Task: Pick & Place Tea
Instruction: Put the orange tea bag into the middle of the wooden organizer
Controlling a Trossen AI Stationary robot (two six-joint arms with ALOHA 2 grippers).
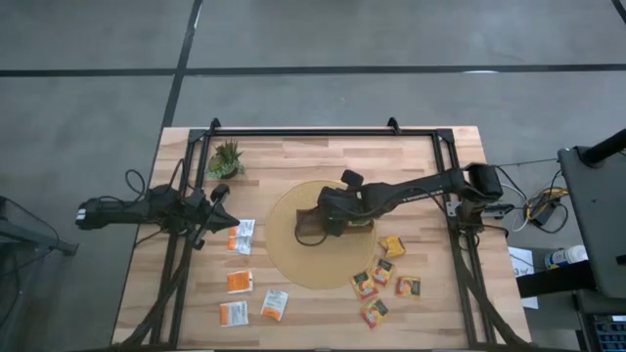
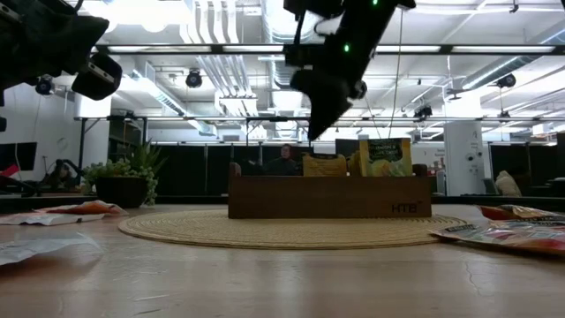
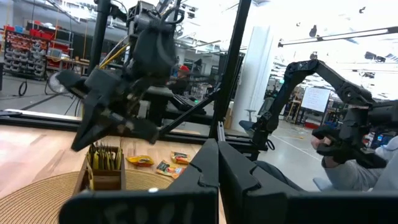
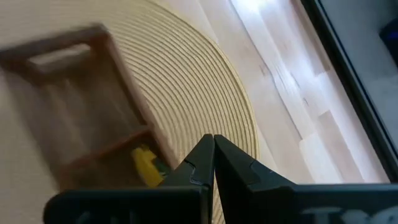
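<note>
The tea sachets lie flat in two groups: white-and-orange ones (image 1: 243, 236) on the table's left part, yellow-green and orange-brown ones (image 1: 382, 273) on its right part. A few more stand upright in the dark brown wooden tray (image 1: 311, 228), among them a yellow-green one (image 2: 385, 157). My right gripper (image 4: 213, 142) hangs shut and empty above the tray (image 2: 331, 196), over its middle in the low view (image 2: 316, 131). My left gripper (image 3: 217, 149) is shut and empty, held above the table near its left edge (image 1: 221, 205), beside the white-and-orange sachets.
The tray rests on a round woven mat (image 1: 293, 262) at the table's middle. A small green potted plant (image 1: 226, 158) stands near the far left corner. A black frame (image 1: 323, 131) runs along the far edge and both sides. Bare wood shows toward the near edge.
</note>
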